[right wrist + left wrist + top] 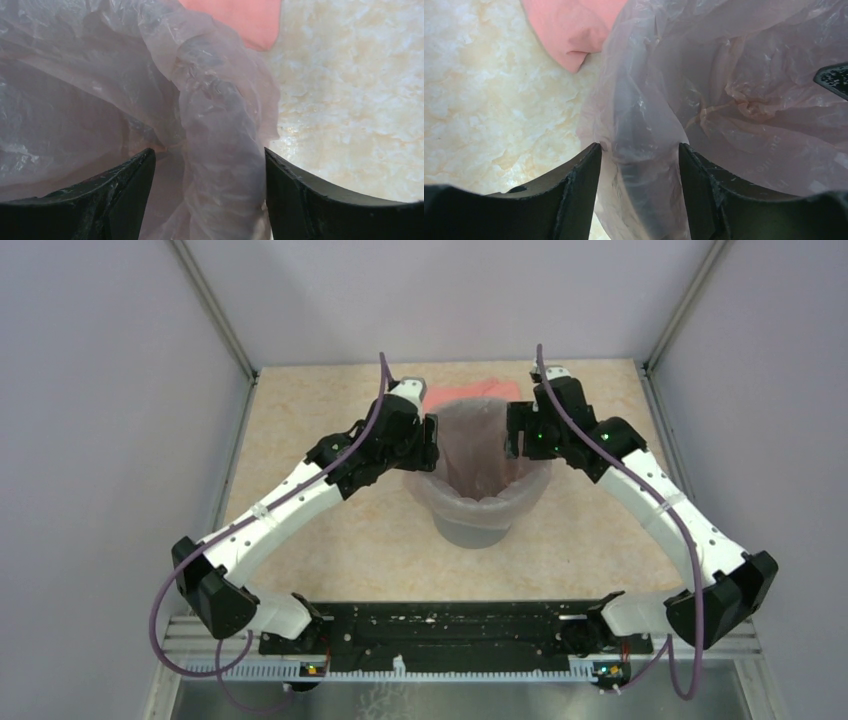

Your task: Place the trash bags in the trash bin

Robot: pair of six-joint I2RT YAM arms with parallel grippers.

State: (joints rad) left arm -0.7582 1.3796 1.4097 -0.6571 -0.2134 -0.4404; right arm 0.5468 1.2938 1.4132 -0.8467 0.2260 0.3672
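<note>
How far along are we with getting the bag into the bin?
Done: the trash bag lines the trash bin, with its film folded over the near rim. In hand: the left gripper and right gripper straddle the film-covered rim on opposite sides. Left: the far edge stands up loose and likely needs pulling down.

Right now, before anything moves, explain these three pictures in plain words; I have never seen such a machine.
Two white robot arms are bolted at the near edge of a beige table. The wide picture looks down from above; the other two come from cameras on each wrist, with that arm's black fingers at the bottom. A grey trash bin stands mid-table, lined with a see-through pink trash bag. The left gripper and right gripper are both open, each straddling the bag-covered rim on opposite sides. A salmon-pink sheet lies behind the bin.
</note>
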